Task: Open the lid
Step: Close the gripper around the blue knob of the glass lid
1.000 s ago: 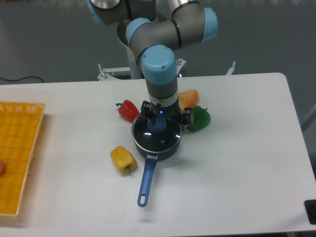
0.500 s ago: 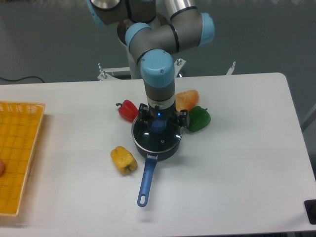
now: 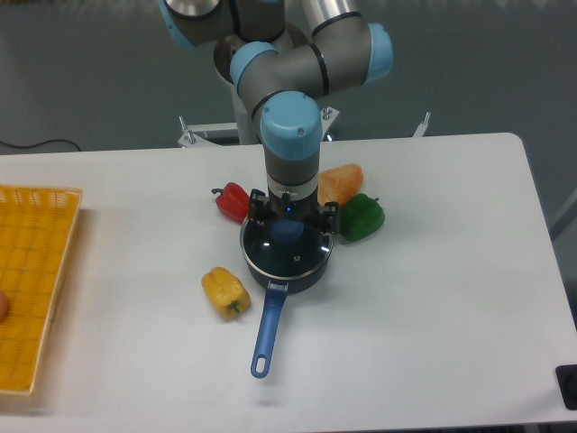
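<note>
Lid (image 3: 287, 246) seated on saucepan (image 3: 281, 271), not lifted; gripper (image 3: 288, 230) at blue knob, grip state unclear

A robotics lab: a grey-and-blue robot arm (image 3: 288, 135) bolted behind a plain white table (image 3: 433, 271), a bare grey wall (image 3: 487, 63) behind it, toy-like peppers (image 3: 225, 290) around its tool.

End effector (image 3: 288, 219) lowered, seemingly open.
</note>
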Controlling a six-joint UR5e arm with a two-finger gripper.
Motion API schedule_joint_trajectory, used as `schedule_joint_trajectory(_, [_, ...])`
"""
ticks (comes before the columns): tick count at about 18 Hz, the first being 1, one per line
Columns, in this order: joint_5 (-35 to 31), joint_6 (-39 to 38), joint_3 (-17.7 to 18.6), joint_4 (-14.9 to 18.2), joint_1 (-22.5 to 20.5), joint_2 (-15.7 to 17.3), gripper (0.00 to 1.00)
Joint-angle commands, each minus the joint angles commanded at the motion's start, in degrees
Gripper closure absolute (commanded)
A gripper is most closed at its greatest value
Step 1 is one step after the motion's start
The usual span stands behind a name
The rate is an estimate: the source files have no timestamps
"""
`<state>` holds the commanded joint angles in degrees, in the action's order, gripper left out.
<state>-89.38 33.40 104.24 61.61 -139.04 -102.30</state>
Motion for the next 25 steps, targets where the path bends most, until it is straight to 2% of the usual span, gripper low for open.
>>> schedule_joint_trajectory(25, [-0.79,0.44,0.44,1.85,0.62,-0.7,0.01])
